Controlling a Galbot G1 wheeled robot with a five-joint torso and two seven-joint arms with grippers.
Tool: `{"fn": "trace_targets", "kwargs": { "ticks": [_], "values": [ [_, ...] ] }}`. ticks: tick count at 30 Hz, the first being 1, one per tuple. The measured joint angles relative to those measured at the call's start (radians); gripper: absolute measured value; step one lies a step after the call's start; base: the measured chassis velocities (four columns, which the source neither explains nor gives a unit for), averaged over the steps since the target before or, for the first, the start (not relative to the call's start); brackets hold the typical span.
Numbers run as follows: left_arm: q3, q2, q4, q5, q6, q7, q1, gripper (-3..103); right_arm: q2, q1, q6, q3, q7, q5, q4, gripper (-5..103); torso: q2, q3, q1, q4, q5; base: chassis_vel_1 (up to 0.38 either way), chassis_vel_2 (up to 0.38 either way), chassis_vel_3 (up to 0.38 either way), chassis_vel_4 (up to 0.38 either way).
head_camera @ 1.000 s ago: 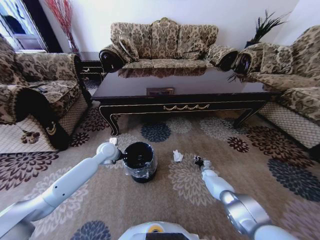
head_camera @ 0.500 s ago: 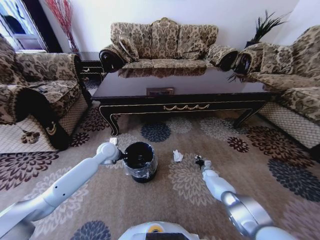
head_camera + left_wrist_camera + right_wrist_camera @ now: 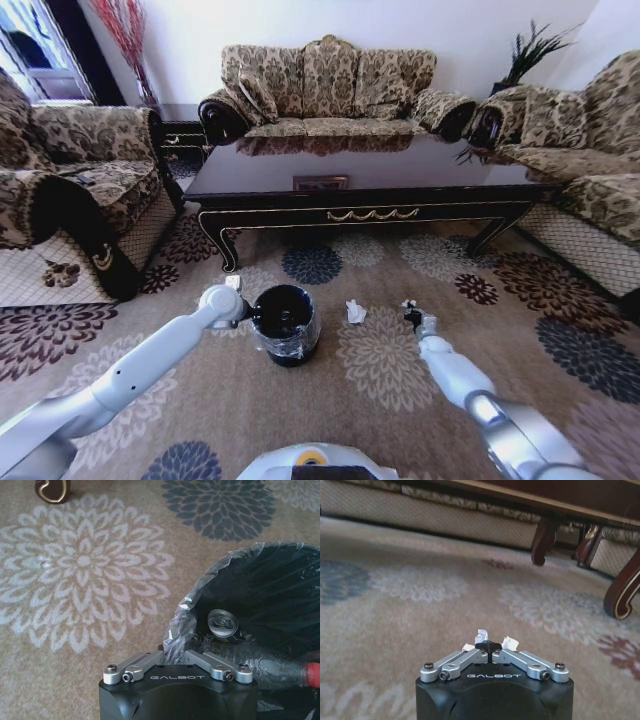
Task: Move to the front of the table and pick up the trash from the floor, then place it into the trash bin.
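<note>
Right gripper is pinched shut on a white paper wad, low over the carpet. Left gripper is clamped on the bin rim liner. A bottle is already in the bin. The bin sits at 9 o'clock from the right gripper, with a loose wad between them. Judgement: lift before traversing, keep the pinch tight, left holds the bin steady, release over the opening.
</note>
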Motion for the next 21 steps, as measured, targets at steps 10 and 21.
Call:
{"fn": "trace_targets", "kwargs": {
  "ticks": [10,21],
  "values": [
    [0.093,-0.042,0.003,-0.039,0.000,-0.025,-0.096,0,-0.112,-0.162,0.001,0.018,-0.019,0.098,0.346,0,0.000,0.000,0.000,0.0003,-0.0002,0.000,0.000,0.000,0.000],
    [0.188,-0.119,0.048,-0.075,0.000,-0.038,-0.195,0,-0.206,-0.399,-0.020,0.140,-0.023,0.112,0.772,0,0.000,0.000,0.000,0.0001,-0.0004,0.000,0.000,0.000,0.000]
  ]
}}
